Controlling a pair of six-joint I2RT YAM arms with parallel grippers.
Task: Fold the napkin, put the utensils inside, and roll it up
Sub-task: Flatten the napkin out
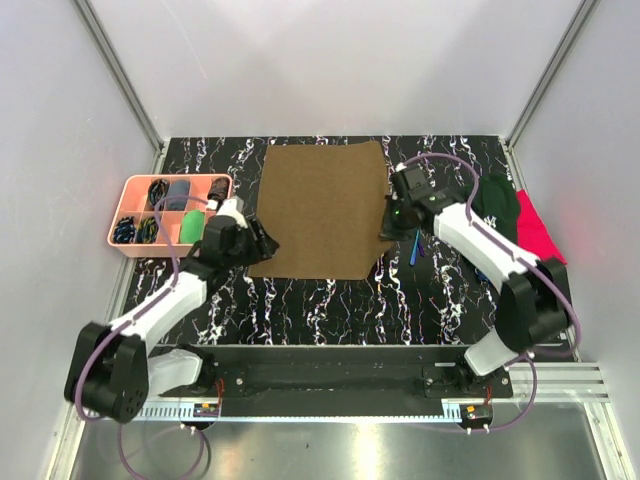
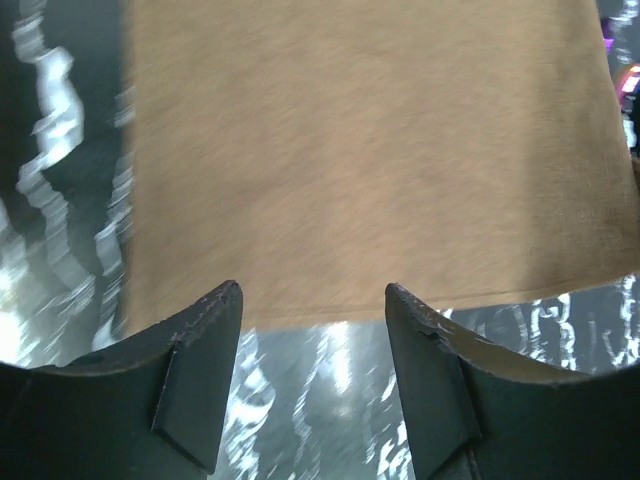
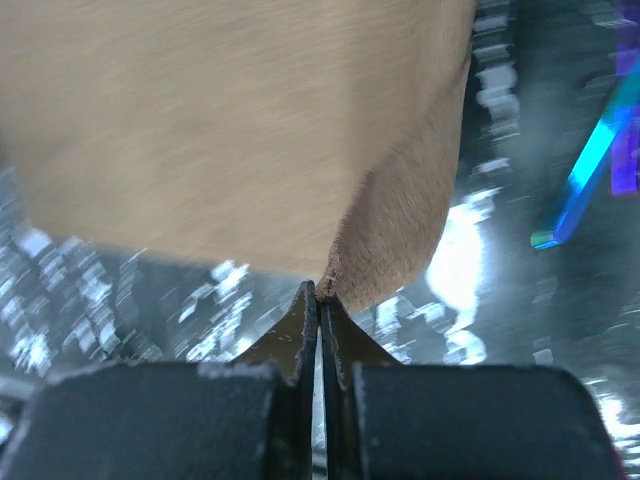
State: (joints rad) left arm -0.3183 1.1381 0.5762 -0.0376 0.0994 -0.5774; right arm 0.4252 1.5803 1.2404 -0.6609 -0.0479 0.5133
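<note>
The olive-brown napkin lies spread on the black marbled table. My left gripper is open at its near left corner. In the left wrist view the napkin has its edge just beyond the open gripper, and nothing is between the fingers. My right gripper is shut on the napkin's near right corner. In the right wrist view the gripper pinches a lifted fold of the cloth. Iridescent blue-purple utensils lie right of the napkin, partly under the right arm. Two utensils show in the right wrist view.
A pink compartment tray with small items stands at the left. A dark green cap and a red cloth lie at the right edge. White walls enclose the table on three sides.
</note>
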